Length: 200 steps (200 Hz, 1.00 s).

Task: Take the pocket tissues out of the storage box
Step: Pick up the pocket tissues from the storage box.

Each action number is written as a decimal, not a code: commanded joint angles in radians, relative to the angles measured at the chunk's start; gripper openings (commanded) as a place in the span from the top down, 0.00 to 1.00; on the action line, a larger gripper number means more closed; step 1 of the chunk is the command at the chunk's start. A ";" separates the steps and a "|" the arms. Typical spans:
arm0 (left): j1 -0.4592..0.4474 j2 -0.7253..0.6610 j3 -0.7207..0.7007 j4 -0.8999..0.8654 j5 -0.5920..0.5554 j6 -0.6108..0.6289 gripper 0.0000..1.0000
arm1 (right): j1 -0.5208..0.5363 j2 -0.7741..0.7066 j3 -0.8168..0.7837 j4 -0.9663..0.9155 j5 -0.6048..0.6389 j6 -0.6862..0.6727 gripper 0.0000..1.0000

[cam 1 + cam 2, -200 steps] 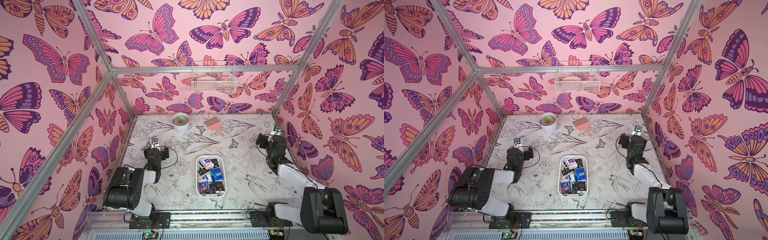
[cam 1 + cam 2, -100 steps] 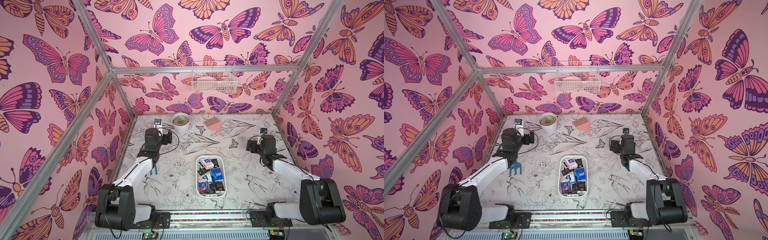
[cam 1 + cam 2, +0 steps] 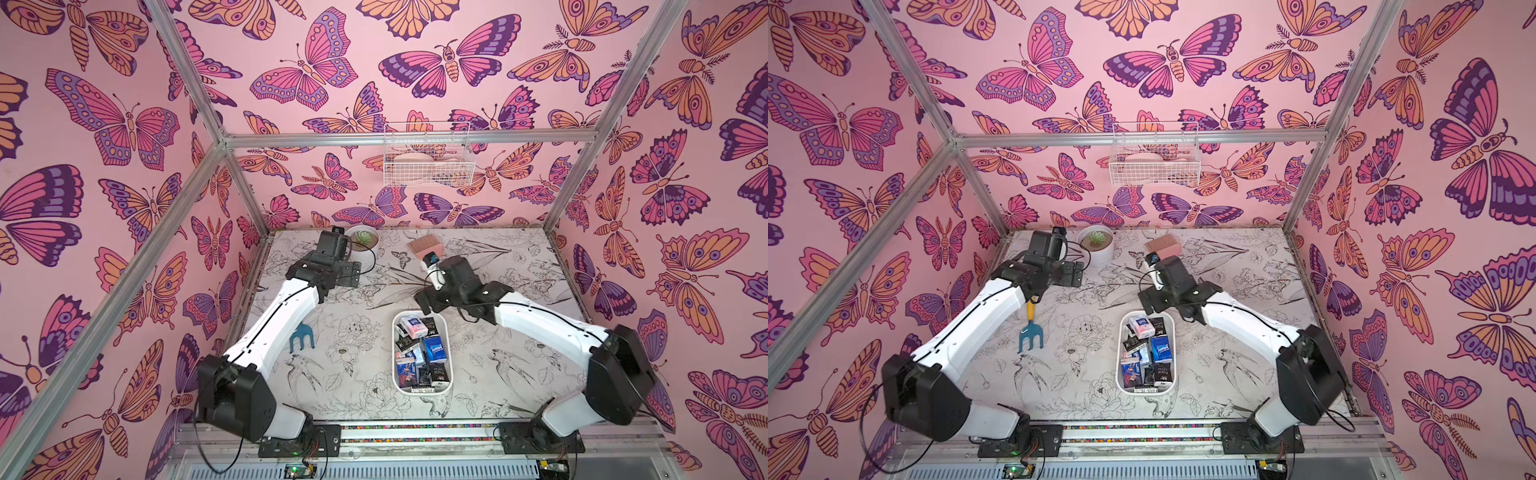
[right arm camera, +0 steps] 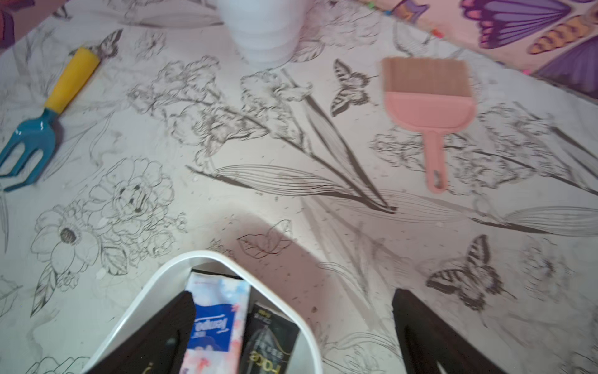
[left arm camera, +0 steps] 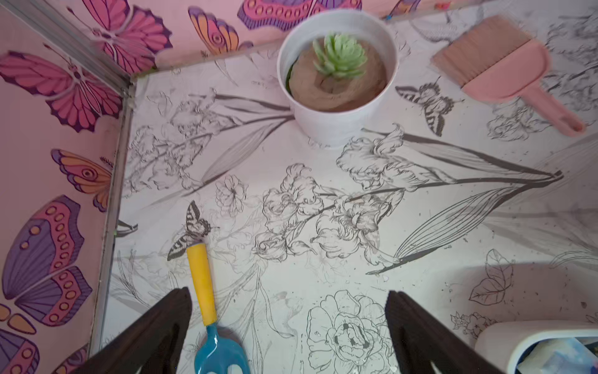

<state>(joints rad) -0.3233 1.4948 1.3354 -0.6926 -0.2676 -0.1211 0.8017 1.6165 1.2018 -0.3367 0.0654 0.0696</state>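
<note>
- Two grippers hang over the flower-printed table [image 3: 353, 395], well apart from each other.
- The storage box [image 3: 394, 357] sits on the table's near middle part, its long side running away from the robot's base, as both top views show.
- About a dozen pocket tissues [image 3: 435, 348] lie jumbled inside the box. Most are black, a few are blue, and a white-blue packet [image 4: 215, 311] lies at the far end.
- The right gripper [image 4: 291, 301] hangs at the box's far end with its jaws spread wide.
- In the right wrist view, one finger [image 4: 168, 330] stands over the white-blue packet inside the box and the other stands over the table outside the rim. Whether the first finger touches the packet cannot be told.
- The left gripper [image 5: 288, 293] is toward the far left corner, jaws spread just as wide above the printed tabletop.
- A garden fork [image 3: 1030, 332] with a yellow handle and blue tines lies flat to the left of the box, well apart from it. In the left wrist view its handle runs just beside one finger.
- A white plant pot [image 3: 365, 247] holding a small green succulent stands at the back of the table.
- A pink brush [image 3: 422, 248] lies flat near the pot, not touching it.
- A white wire basket [image 3: 428, 174] hangs on the back wall.
</note>
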 commanded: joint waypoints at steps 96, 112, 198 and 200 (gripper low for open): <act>-0.007 -0.024 -0.034 -0.232 0.002 -0.198 0.00 | 0.144 0.190 0.149 -0.299 0.040 -0.012 0.08; -0.007 -0.036 -0.038 -0.235 -0.004 -0.201 0.00 | 0.143 0.211 0.148 -0.291 0.023 0.001 0.12; -0.012 -0.094 -0.036 -0.250 0.008 -0.206 0.00 | 0.143 0.263 0.150 -0.279 0.017 0.030 0.35; -0.011 -0.094 -0.036 -0.251 0.008 -0.206 0.00 | 0.143 0.262 0.149 -0.280 0.017 0.030 0.36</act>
<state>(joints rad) -0.3286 1.4288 1.3071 -0.9123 -0.2607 -0.3191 0.9405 1.8709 1.3308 -0.5957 0.0811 0.0814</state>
